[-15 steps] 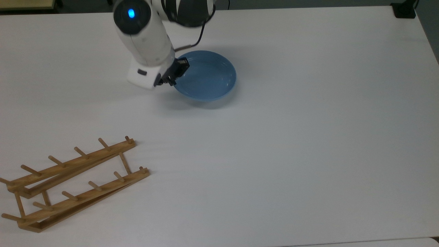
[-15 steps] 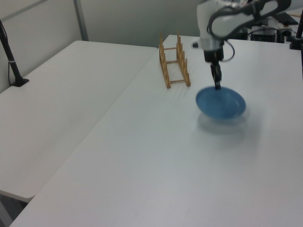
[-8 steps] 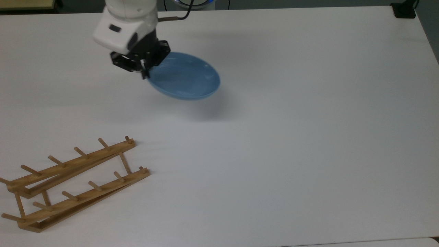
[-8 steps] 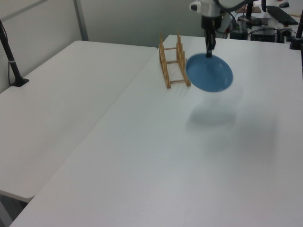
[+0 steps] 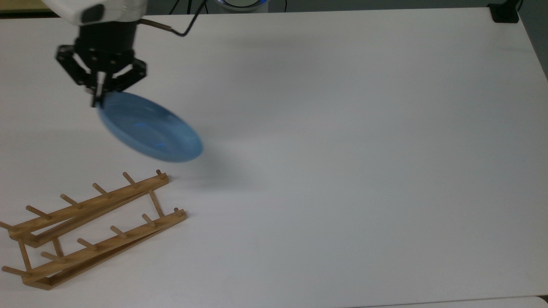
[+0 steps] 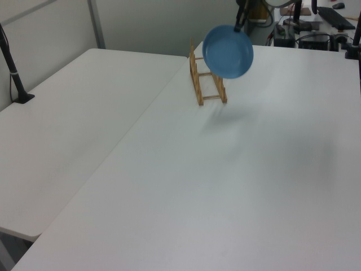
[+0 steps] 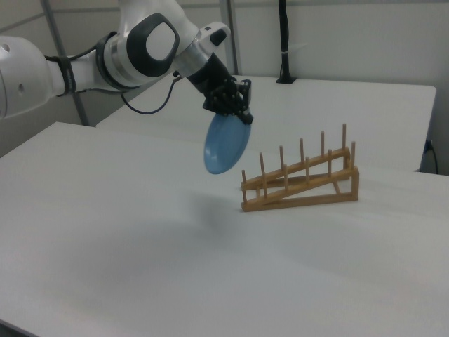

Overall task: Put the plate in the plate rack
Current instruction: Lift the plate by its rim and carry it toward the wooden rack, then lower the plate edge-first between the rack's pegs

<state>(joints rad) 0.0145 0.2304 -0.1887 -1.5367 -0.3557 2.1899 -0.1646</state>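
The light-blue plate point(image 5: 150, 128) hangs in the air, tilted steeply on edge, with my gripper point(image 5: 97, 96) shut on its upper rim. In the right view the plate point(image 7: 226, 145) dangles below the gripper point(image 7: 240, 116), just left of and above the plate rack point(image 7: 302, 181). The wooden plate rack point(image 5: 92, 229) lies on the table at the top view's lower left, its upright pegs bare. In the left view the plate point(image 6: 228, 51) floats in front of the plate rack point(image 6: 207, 79), hiding part of it.
A white table point(image 5: 342, 149) spreads wide to the top view's right. A second white table point(image 6: 73, 124) adjoins it on the left view's left, with a black post point(image 6: 14, 73) clamped at its edge. Cables and equipment sit behind the arm's base.
The plate has been lifted off the table and carried toward the top view's left, nearer the rack. It has tipped from near flat to steeply on edge, and the wrist has turned.
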